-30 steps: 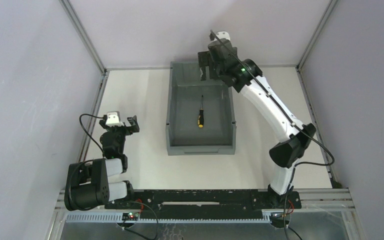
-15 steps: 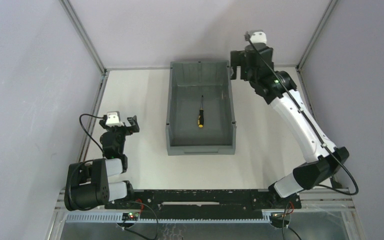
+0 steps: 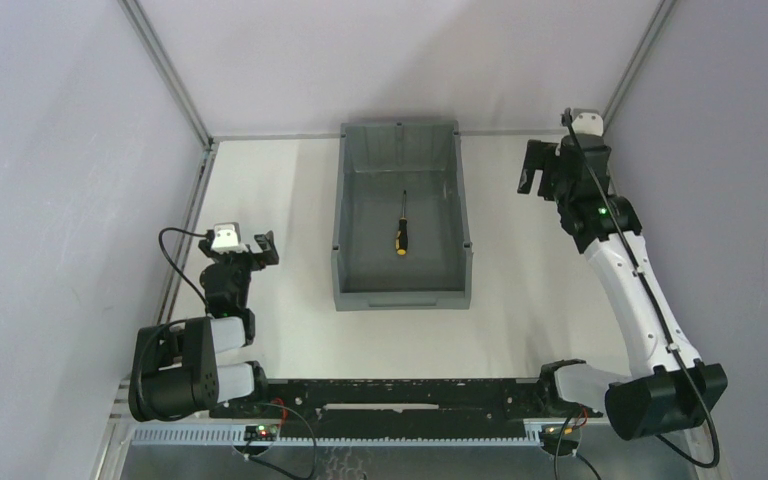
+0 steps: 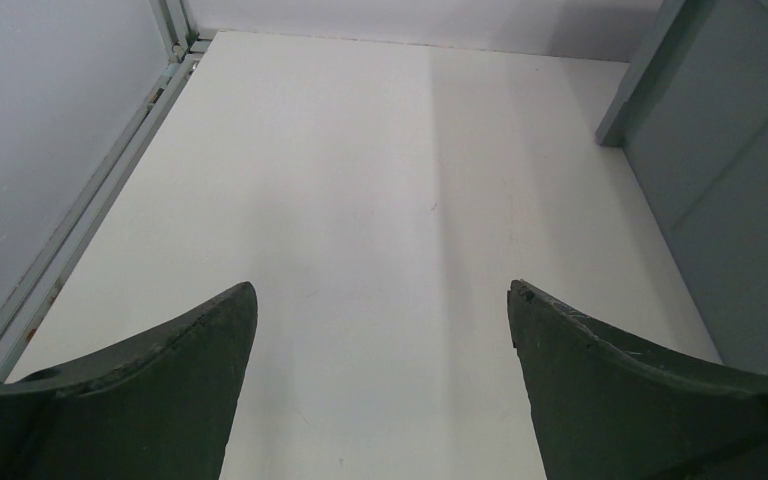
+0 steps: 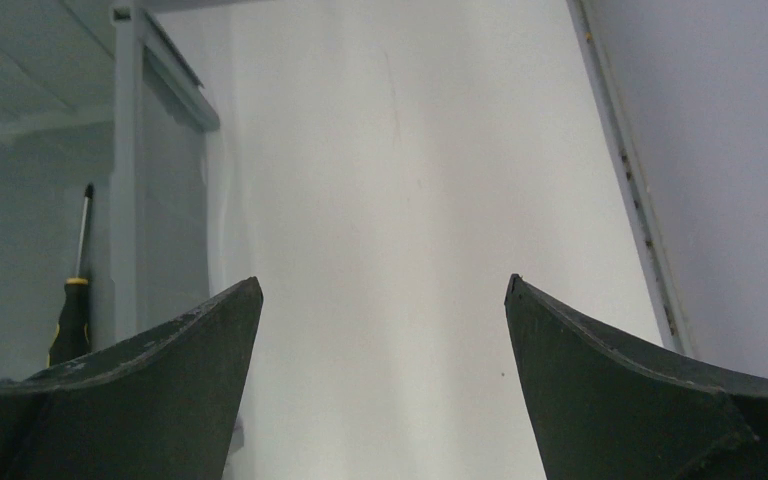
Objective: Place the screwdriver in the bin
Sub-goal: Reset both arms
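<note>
The screwdriver (image 3: 400, 234), with a black-and-yellow handle and a thin dark shaft, lies flat on the floor of the grey bin (image 3: 400, 297) near its middle, touched by neither gripper. My right gripper (image 3: 537, 172) is open and empty, raised over the bare table to the right of the bin's far end. In the right wrist view the open gripper (image 5: 382, 290) frames white table, with the bin's wall (image 5: 160, 200) and the screwdriver (image 5: 72, 315) at the left. My left gripper (image 3: 263, 248) is open and empty, left of the bin; its wrist view (image 4: 382, 290) shows the bin's outer wall (image 4: 730, 200).
The bin stands a little short of the back of the white table (image 3: 540, 300). Metal frame rails (image 3: 200, 190) and grey walls close in the left, right and back sides. The black mounting rail (image 3: 400, 400) runs along the near edge.
My right arm has swung from over the bin's far right corner out to the right, clear of the bin. The screwdriver and left arm have not moved.
</note>
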{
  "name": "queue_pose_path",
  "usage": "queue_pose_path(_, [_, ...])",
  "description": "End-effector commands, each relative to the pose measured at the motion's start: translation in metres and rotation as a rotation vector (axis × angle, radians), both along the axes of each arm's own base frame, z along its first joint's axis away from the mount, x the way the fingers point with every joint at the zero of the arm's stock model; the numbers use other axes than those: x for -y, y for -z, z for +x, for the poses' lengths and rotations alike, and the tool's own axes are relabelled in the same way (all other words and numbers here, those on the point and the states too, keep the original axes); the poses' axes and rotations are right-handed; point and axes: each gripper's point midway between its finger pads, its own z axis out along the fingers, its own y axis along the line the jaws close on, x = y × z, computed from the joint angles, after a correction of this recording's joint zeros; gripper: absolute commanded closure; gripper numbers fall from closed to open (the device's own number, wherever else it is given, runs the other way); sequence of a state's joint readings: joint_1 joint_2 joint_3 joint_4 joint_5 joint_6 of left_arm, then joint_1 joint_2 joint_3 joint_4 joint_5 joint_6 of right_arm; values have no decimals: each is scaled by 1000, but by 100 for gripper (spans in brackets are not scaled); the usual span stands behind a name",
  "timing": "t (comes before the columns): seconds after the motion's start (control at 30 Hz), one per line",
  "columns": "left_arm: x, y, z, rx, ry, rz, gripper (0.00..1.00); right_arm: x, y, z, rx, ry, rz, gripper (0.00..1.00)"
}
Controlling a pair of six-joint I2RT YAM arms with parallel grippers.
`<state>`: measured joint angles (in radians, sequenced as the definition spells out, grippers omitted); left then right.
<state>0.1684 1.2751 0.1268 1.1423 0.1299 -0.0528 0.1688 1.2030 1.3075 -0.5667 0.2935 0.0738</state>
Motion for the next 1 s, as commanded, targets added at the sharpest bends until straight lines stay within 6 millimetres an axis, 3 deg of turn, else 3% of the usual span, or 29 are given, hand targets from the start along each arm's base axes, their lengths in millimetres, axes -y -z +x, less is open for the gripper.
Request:
queue_pose_path(0.0, [-2, -16, 4, 51, -7, 23, 0, -2, 4, -2, 54, -29, 41, 0])
queue_pose_path(0.53, [-2, -16, 4, 51, -7, 22, 0, 0, 98, -30, -76, -14, 100, 0])
queue_pose_path(0.73, [-2, -16, 4, 50, -8, 22, 0, -2, 112, -38, -84, -20, 120, 0])
queue_pose_path(0.97, [-2, -16, 4, 51, -8, 22, 0, -4, 111, -38, -73, -26, 128, 0])
